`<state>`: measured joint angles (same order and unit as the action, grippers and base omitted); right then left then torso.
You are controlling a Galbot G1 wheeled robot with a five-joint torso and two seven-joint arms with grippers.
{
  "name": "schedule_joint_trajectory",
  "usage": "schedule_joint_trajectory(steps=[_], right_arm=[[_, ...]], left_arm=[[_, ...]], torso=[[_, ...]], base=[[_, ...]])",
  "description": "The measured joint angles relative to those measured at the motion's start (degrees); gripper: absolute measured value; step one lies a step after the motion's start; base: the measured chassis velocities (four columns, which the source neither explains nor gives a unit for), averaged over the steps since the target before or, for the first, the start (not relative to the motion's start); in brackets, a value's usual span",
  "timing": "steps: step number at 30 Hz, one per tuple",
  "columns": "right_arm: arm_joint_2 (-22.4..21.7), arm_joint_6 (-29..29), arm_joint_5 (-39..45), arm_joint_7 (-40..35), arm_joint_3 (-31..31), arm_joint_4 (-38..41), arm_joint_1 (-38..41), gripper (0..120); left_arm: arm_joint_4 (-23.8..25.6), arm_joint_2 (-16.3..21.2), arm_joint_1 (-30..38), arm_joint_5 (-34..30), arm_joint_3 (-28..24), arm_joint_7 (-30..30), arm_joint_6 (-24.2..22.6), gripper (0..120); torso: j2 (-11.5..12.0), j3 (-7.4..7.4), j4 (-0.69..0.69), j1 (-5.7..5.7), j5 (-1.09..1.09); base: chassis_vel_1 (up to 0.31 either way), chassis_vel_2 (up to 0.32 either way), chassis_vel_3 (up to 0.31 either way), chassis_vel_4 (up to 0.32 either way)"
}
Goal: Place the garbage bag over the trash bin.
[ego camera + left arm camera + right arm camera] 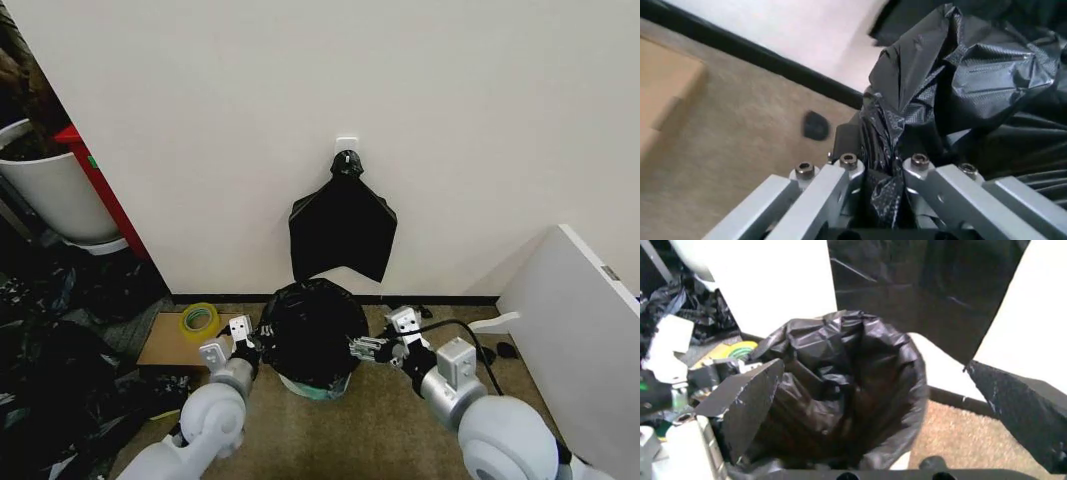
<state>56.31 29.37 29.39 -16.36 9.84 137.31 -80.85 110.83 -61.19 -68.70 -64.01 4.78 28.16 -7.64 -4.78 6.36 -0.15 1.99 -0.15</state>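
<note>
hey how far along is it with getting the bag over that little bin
Mostly done: the garbage bag already drapes over the trash bin, whose pale base peeks out below. In hand: the left gripper is shut on a fold of the bag at the bin's left side, while the right gripper sits open at the right. Left: letting go and clearing away.

Glossy black garbage bag (312, 330) (pale green-white trash bin (318, 387)).

Garbage bag (312, 325) draped over trash bin (314, 386); left tool (243, 338) and right tool (372, 346) flank it.
</note>
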Motion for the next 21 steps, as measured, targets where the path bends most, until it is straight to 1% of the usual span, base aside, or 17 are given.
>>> schedule_joint_trajectory(steps=[1,3,9,14,16,18,19,20,21], right_arm=[[0.0,0.0,0.0,0.0,0.0,0.0,0.0,100],[1.44,-0.27,-0.9,0.2,0.14,-0.02,-0.83,100],[2.79,-0.57,-1.68,0.31,0.13,-0.84,-1.09,100],[3.55,-0.82,-2.04,0.55,0.13,-1.18,-1.29,100],[3.74,-0.87,-2.13,0.62,0.14,-1.21,-1.33,100],[4.05,-0.96,-2.17,0.68,0.23,-1.29,-1.52,100],[4.1,-1.01,-2.19,0.69,0.25,-1.35,-1.6,100],[4.21,-1.23,-2.37,0.74,0.35,-1.46,-1.82,100],[4.28,-1.39,-2.46,0.82,0.44,-1.48,-1.99,100]], left_arm=[[0.0,0.0,0.0,0.0,0.0,0.0,0.0,3],[-1.1,-1.01,0.58,-2.34,-0.46,-1.51,0.58,3],[-3.54,-2.63,1.53,-1.18,-1.78,-0.6,-0.81,3],[-4.5,-3.3,1.8,-0.69,-2.03,-0.45,-1.01,3],[-4.54,-3.45,1.83,-0.74,-2.03,-0.05,-1.27,5],[-4.07,-3.89,1.99,-0.99,-2.04,1.02,-2.12,15],[-3.88,-3.95,2.07,-0.82,-2.05,1.21,-2.35,16],[-3.64,-3.98,2.26,-0.29,-2.02,1.27,-2.49,24],[-3.61,-3.98,2.43,0.03,-1.99,1.21,-2.52,28]], torso=[[0.0,0.0,0.0,0.0,0.0],[0.0,0.0,0.02,0.0,0.01],[0.0,0.01,0.02,0.01,0.02],[0.0,0.01,0.02,0.01,0.01],[0.0,0.01,0.02,0.01,0.01],[0.0,0.01,0.02,0.01,-0.01],[0.0,0.01,0.02,0.01,-0.01],[0.0,0.01,0.02,0.01,0.02],[0.0,0.01,0.02,0.01,0.02]], base=[[0.0,0.0,0.0,0.0],[0.0,0.0,0.0,0.0],[0.0,0.0,0.0,0.0],[0.0,0.0,0.0,0.0],[0.0,0.0,0.0,0.0],[0.0,0.0,0.0,0.0],[0.0,0.0,0.0,0.0],[0.0,0.0,0.0,0.0],[0.0,0.0,0.0,0.0]])
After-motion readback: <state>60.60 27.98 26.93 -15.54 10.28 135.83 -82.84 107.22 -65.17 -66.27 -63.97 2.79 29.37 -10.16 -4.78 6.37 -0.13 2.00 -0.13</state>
